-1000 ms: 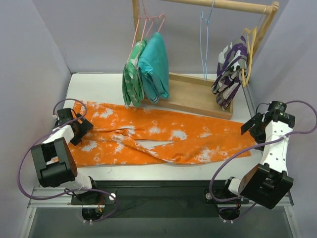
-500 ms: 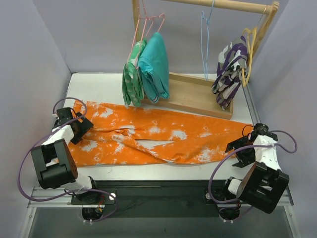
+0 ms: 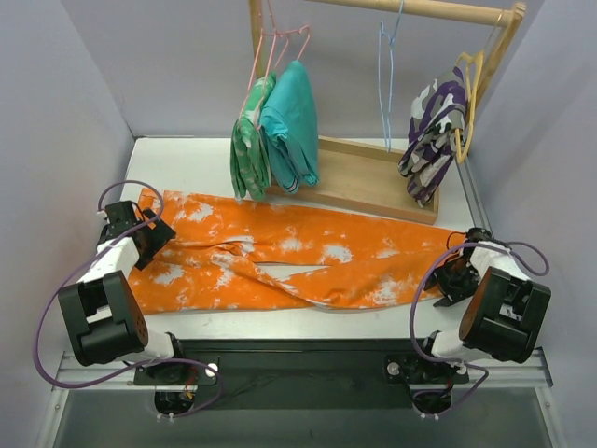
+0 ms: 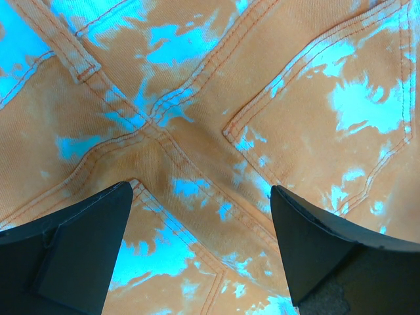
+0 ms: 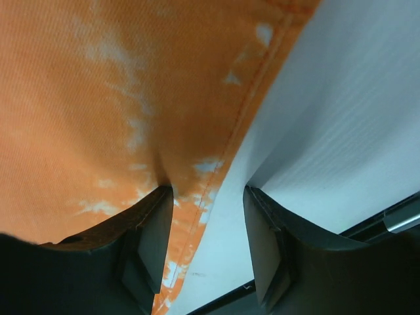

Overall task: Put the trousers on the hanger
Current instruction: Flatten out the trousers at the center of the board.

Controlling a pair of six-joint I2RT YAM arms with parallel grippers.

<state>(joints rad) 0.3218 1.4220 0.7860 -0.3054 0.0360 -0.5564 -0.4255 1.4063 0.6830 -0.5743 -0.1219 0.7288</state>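
White table [image 3: 187, 159]: trousers [image 3: 308, 252] lie flat; hanger [image 3: 385, 84] hangs bare behind. Left gripper [image 4: 201, 190] gapes over the seat. Right gripper [image 5: 208, 190] straddles a leg hem, unclenched. Grasping step, likely; next, pinch firmly.

From above, the left gripper [image 3: 142, 235] and right gripper [image 3: 451, 280] reach out past their own wrist housings, so their fingers are in sight. The hanger's [image 3: 384, 103] hook runs off the top edge. Its wire is too thin to follow, and it probably hangs from the rail [image 3: 448, 10], which is also cut off there. In the left wrist view the trousers [image 4: 210, 98] overrun every edge. In the right wrist view the nearest cloth is blurred, and both fingers [image 5: 147, 243] are cut off at the bottom.
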